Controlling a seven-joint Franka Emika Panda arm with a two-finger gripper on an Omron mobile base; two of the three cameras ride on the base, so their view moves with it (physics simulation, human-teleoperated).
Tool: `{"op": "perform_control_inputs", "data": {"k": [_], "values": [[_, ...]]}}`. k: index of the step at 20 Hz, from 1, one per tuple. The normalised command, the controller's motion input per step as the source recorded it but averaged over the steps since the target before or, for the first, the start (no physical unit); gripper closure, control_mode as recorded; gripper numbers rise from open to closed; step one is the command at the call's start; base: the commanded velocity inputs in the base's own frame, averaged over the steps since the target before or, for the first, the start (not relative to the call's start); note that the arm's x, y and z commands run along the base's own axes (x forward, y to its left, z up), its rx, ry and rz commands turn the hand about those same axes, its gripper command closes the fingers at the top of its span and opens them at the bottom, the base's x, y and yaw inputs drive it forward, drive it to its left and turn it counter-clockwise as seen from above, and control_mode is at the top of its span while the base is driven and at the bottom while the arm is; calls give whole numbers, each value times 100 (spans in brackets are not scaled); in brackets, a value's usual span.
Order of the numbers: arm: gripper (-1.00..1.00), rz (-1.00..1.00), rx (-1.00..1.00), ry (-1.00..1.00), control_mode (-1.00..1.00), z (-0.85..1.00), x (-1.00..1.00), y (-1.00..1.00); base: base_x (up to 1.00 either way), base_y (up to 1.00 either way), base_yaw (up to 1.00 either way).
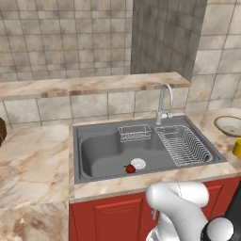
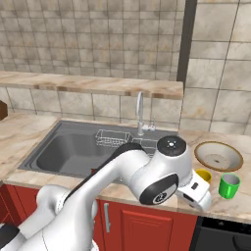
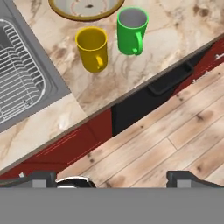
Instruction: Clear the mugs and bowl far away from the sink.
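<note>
Left base view: grey sink (image 1: 108, 153) set in the marble counter (image 1: 33, 160), faucet (image 1: 163, 101) at its far edge, wire rack (image 1: 183, 146) in the right part of the basin, a small red thing (image 1: 130, 168) just beside the round drain (image 1: 138, 164). Right of the sink, the tan-rimmed bowl (image 1: 229, 125) at the frame edge, and nearer, a sliver of the yellow mug (image 1: 237, 148).

Right base view: white arm bent across the foreground, gripper (image 2: 196, 193) low over the counter's near edge, fingers hidden behind the hand. Bowl (image 2: 218, 156) right of the sink (image 2: 68, 149); yellow mug (image 2: 203, 175) partly hidden by the hand; green mug (image 2: 229, 185) to its right, upright, near the bowl.

Hand view: fingertips (image 3: 41, 178) set well apart at the bottom, nothing between them. Yellow mug (image 3: 92, 48) and green mug (image 3: 131, 29) upright, side by side without touching, on the counter beside the bowl (image 3: 85, 9). Sink rack (image 3: 17, 83) to the left; red cabinet fronts (image 3: 65, 146) and wooden floor (image 3: 166, 140) below.
</note>
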Motion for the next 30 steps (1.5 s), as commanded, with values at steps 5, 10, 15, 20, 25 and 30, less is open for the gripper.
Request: {"op": "perform_control_inputs", "data": {"k": [5,10,15,20,25,30], "values": [[-100,13,-6,0,-100,-13,12,-3,0,0,0],[-100,17,-12,1,-100,-15,11,0,0,0,0],[-100,3,-7,0,-100,-8,17,0,0,0,0],[-100,2,-2,2,-100,-13,30,0,0,0,0],[-100,2,0,5,-100,-18,35,-12,0,0,0],[-100,0,2,6,-100,-22,37,-27,0,0,0]]}}
